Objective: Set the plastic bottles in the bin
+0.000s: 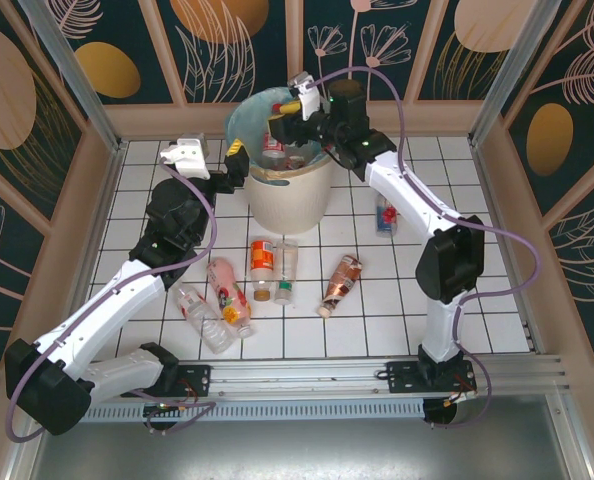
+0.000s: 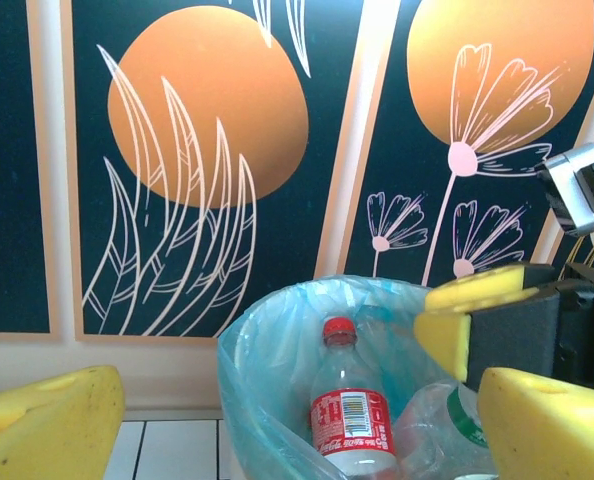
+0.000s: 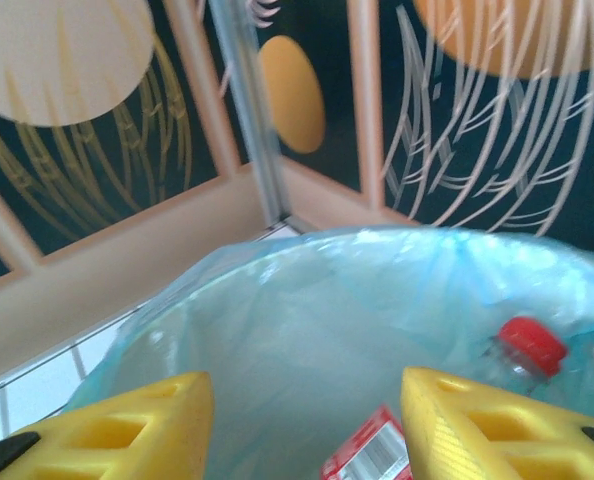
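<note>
The right jaws hang parted over the bin (image 1: 287, 205), a red-labelled bottle (image 3: 369, 452) just below them inside it, while the left jaws, gaping and empty, sit so close alongside that the arms might collide or tip the bin, with more bottles (image 1: 274, 268) on the tabletop (image 1: 377, 330) well in front of both.

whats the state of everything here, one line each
bin: upright, several bottles inside
red-label bottle: in the bin, cap on
left hand: open, empty, beside the bin's rim
right hand: open over the bin, gripping nothing
orange-label bottle: lying on the table
pink-label bottle: lying on the table
brown bottle: lying on the table
</note>
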